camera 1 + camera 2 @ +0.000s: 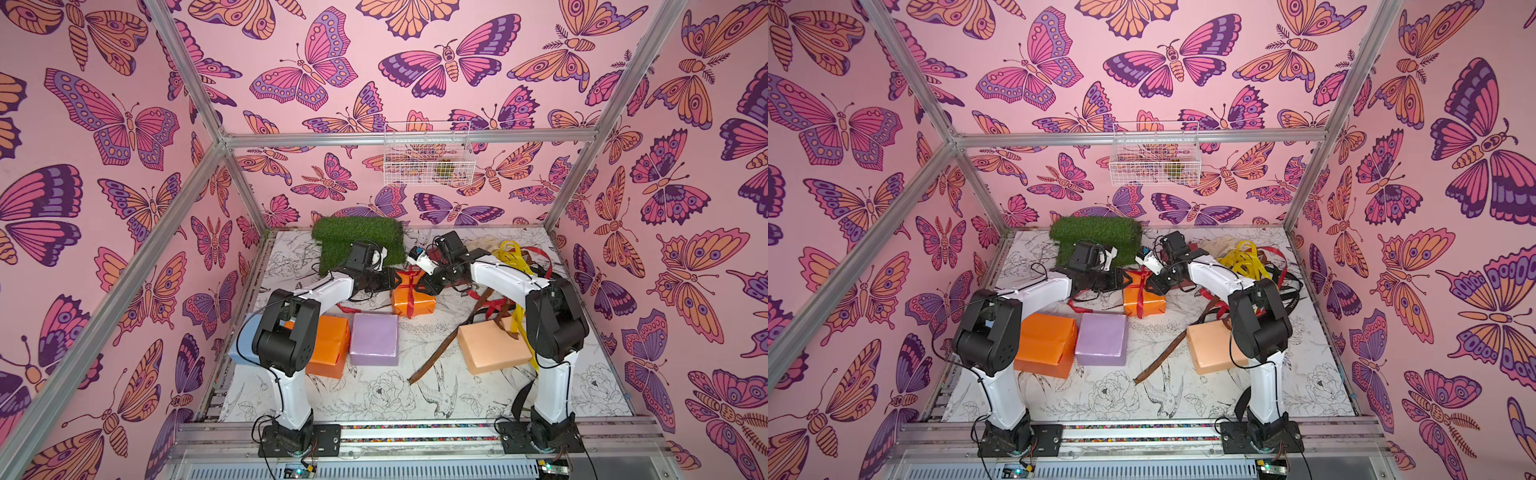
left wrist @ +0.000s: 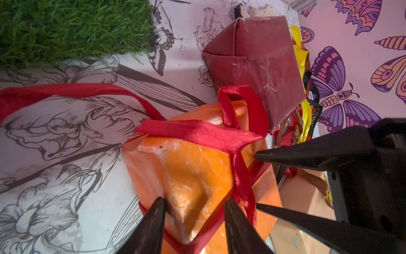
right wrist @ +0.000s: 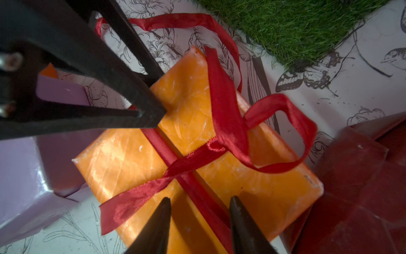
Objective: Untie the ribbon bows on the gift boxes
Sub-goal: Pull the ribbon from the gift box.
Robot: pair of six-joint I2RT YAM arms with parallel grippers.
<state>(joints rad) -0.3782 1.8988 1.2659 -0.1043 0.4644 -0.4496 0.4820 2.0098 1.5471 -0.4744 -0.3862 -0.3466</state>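
Toward the counter's back, the orange box wears a knotted red bow. Left tool hovers at the box's end; right tool hovers above, half wide. From above both are hard to see.

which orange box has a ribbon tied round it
The orange box farther back, near the grass mat: a red ribbon crosses it and is knotted on top. The front orange box, beside the lilac box, is bare.
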